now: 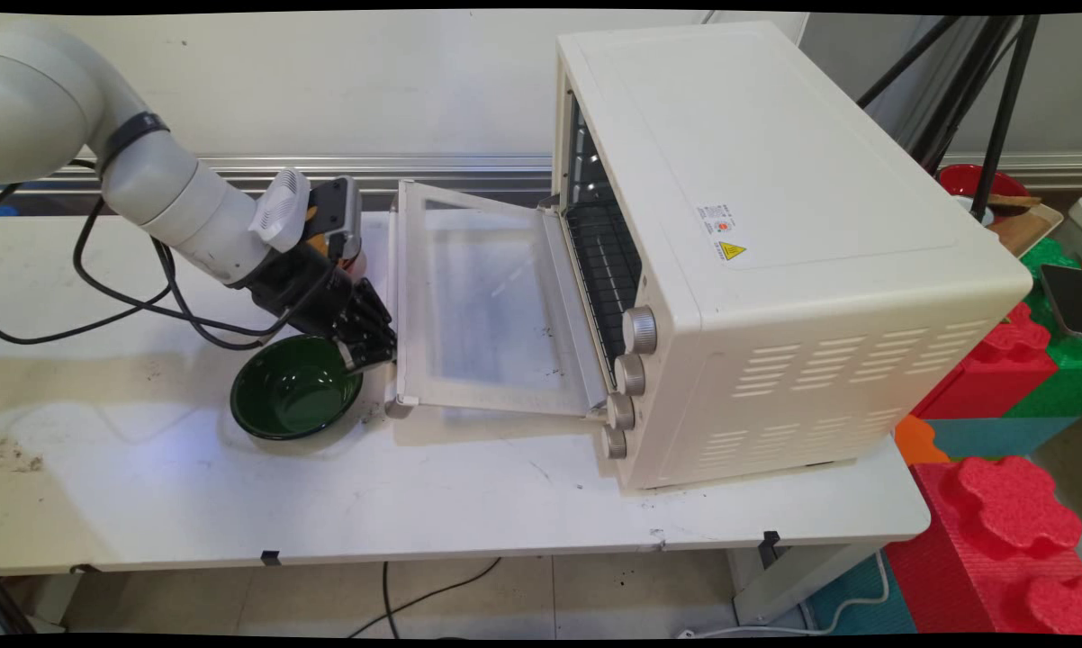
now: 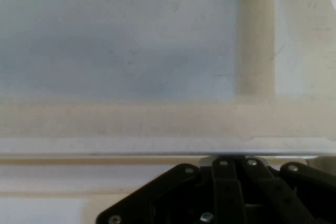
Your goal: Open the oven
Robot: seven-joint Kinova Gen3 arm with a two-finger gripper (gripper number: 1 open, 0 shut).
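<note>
In the main view the gripper [image 1: 372, 346] sits at the free edge of the oven door [image 1: 491, 301], which hangs open and near level off the cream toaster oven [image 1: 775, 252]; a green bowl [image 1: 295, 387] lies on the worktop [image 1: 460, 495] just beside the door's near corner, under the gripper. A downward slip could, I judge, knock the bowl or strain the door's hinge. In the hand view the door's cream frame and glass pane [image 2: 121, 40] fill the picture; the jaws look together, linkage folded.
</note>
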